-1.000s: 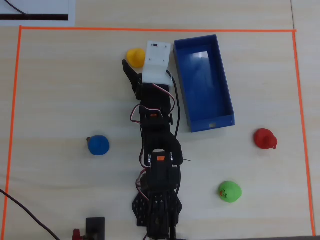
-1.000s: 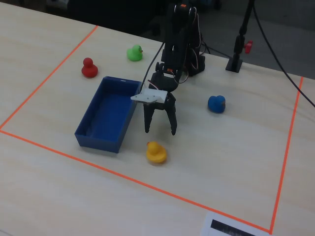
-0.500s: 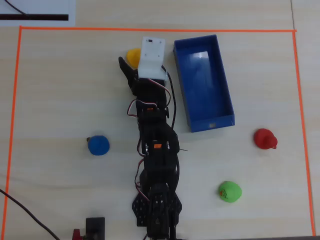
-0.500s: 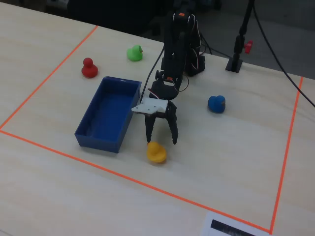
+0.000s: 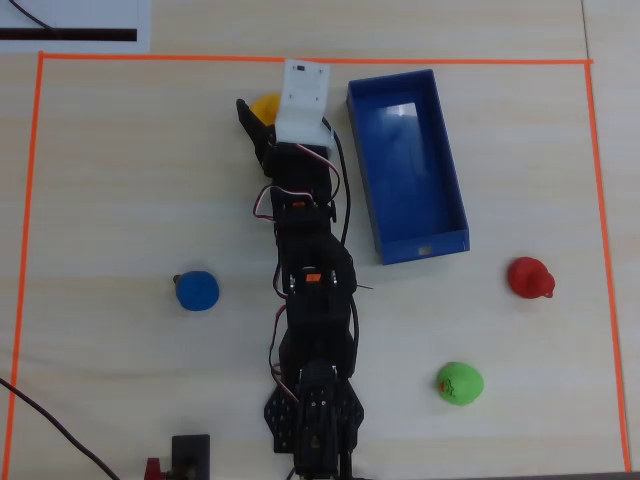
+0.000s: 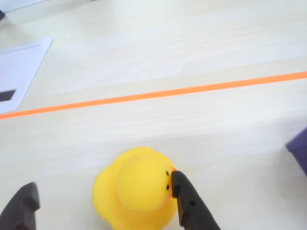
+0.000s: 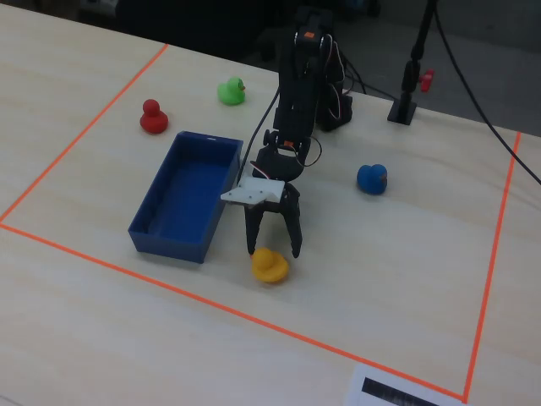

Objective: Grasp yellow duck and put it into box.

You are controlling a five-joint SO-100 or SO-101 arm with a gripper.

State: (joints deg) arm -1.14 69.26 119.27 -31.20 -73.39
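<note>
Wrist view puts the gripper (image 6: 103,211) low over the yellow duck (image 6: 136,189), its two dark fingers spread wide with the toy between them; the right-hand finger (image 6: 192,206) in that view sits at the duck's orange beak, while the left one shows only as a tip at the frame's lower corner, clear of the duck's body. Seen from the fixed view, the gripper (image 7: 271,251) is tilted far from vertical with its tips at either side of the yellow duck (image 7: 270,265), which rests on the table (image 7: 397,279). From overhead, the gripper (image 5: 262,112) and its white wrist plate cover most of the yellow duck (image 5: 264,104), leaving a sliver of yellow near the top orange tape line (image 5: 450,62).

Just beside the arm (image 5: 308,290), to the right in the overhead view, lies the box (image 5: 405,165), a long blue tray with nothing visible inside and a small notch in its near short wall. The duck is outside it, close to its far corner. Farther off stand a blue duck (image 5: 197,291), a red duck (image 5: 529,277) and a green duck (image 5: 459,383), well apart from each other. A white sheet (image 5: 70,22) with a black bar lies beyond the tape; no writing or brand on it can be read.
</note>
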